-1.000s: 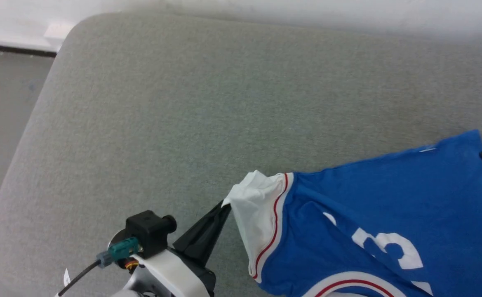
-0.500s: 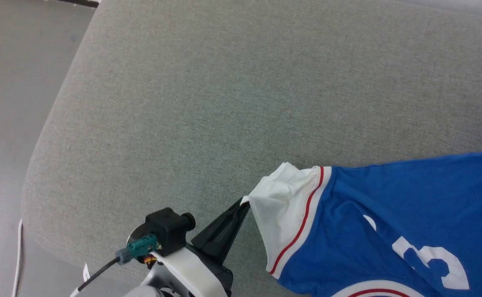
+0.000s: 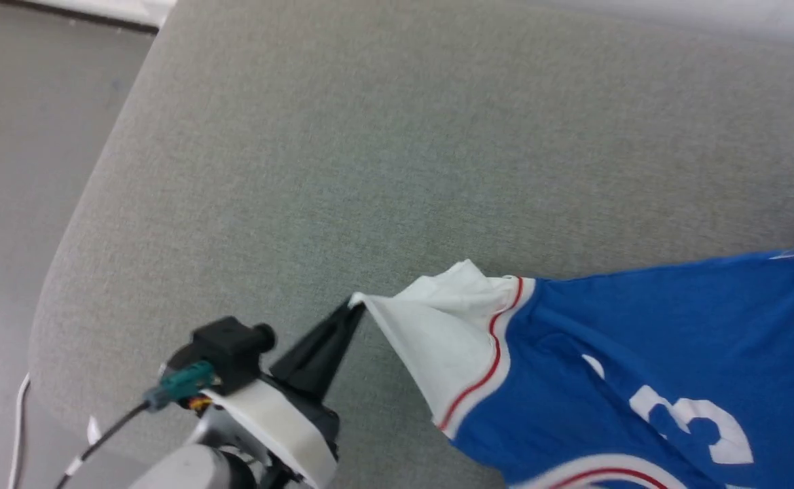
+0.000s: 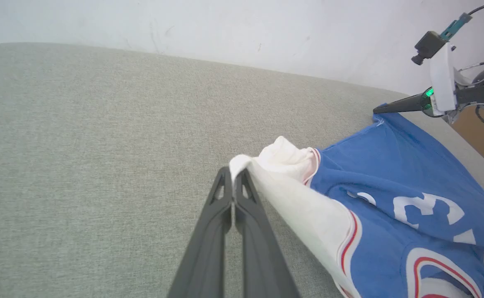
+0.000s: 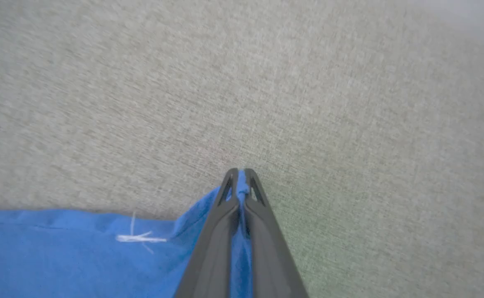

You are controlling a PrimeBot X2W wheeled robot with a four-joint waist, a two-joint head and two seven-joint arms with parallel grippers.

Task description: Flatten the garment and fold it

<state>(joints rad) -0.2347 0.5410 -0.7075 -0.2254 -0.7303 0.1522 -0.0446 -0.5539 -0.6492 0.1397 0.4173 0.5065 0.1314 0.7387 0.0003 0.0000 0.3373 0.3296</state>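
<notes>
The blue jersey point(image 3: 641, 326) is held at both ends!
It sprawls over the right of the grey desk point(image 3: 369, 136); left gripper point(image 3: 356, 307) pinches the white sleeve point(image 3: 437, 322) tip (stretched taut), right gripper point(image 5: 239, 173) clamps its far blue corner.

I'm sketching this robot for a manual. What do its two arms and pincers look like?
The left pincer has two long, dark, tapering fingers with slotted tips, on a white wrist shell carrying a black box and a teal plug with a black cable. The right pincer looks alike; the left wrist view shows its white plate and a green light.
</notes>
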